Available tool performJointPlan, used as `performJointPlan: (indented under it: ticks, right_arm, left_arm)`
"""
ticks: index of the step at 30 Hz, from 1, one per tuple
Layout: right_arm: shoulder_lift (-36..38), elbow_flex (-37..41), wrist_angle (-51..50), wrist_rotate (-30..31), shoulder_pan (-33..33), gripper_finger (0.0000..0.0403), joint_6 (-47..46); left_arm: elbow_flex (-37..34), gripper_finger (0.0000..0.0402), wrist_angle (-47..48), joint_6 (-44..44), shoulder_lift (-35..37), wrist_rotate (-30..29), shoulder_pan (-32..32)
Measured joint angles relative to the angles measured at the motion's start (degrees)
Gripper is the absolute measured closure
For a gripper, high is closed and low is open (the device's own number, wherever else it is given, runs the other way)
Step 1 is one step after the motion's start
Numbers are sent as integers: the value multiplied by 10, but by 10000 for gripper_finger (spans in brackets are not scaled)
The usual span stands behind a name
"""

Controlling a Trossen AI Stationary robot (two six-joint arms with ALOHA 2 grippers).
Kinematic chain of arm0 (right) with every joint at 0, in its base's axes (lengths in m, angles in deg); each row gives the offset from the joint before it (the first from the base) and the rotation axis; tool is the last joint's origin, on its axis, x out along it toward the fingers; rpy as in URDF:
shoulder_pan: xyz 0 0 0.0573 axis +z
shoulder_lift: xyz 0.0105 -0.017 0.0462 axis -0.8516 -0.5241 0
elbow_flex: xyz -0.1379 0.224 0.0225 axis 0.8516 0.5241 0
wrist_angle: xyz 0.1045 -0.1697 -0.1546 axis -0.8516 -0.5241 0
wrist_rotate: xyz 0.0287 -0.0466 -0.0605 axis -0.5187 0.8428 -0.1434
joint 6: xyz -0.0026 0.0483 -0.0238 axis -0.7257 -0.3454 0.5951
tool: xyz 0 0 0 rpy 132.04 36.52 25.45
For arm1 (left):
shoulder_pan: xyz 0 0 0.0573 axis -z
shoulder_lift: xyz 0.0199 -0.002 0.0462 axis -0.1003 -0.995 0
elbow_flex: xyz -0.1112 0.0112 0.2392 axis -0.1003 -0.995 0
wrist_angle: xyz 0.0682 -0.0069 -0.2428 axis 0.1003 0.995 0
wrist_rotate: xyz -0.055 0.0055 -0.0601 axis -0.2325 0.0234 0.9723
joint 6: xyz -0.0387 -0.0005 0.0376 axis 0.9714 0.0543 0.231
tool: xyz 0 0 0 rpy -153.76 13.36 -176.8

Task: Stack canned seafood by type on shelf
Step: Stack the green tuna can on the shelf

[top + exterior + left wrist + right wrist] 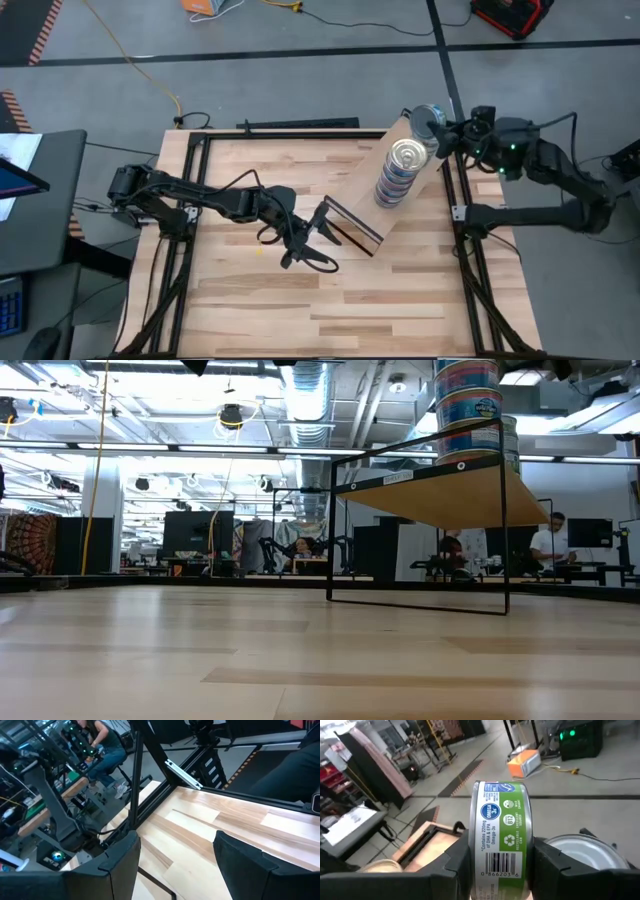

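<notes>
The shelf (365, 200), a light wood board on a thin black frame (420, 600), stands slantwise on the tabletop. On it rests a stack of several blue-labelled tins (398, 172) (465, 400), flat side down. My right gripper (436, 128) (501, 870) is above the shelf's far end, shut on a green-labelled tin (501, 830) with a silvery face (427, 120). My left gripper (328, 240) (175, 855) hovers open beside the shelf's near end, with nothing between its fingers. My right gripper pinches the tin between its two fingers, one on each flat face, with the labelled wall (502, 865) showing between them. The fingers come about level from the table's right side. The tin is tilted and lifted clear, above the shelf's far end.
Black frame rails (190, 230) run along the table's left and right sides. A silvery tin lid (585, 855) shows close beside my right fingers. Bare tabletop (330, 310) lies in front of the shelf. People sit in the room beyond the table (550, 545).
</notes>
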Motion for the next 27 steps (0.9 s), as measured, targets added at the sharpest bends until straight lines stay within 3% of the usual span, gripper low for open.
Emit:
performJointPlan:
  ticks: [10, 20, 27]
  right_arm:
    - [9, 0, -25, -153, -171, 236, 18]
    - [-4, 0, -35, -276, -260, 236, -6]
    - [-11, 0, -62, -309, -306, 236, -32]
  left_arm:
    - [0, 162, 24, 6, 0, -7, 0]
    - [0, 162, 25, 20, 0, -17, 0]
    - [0, 162, 27, 29, 0, -17, 0]
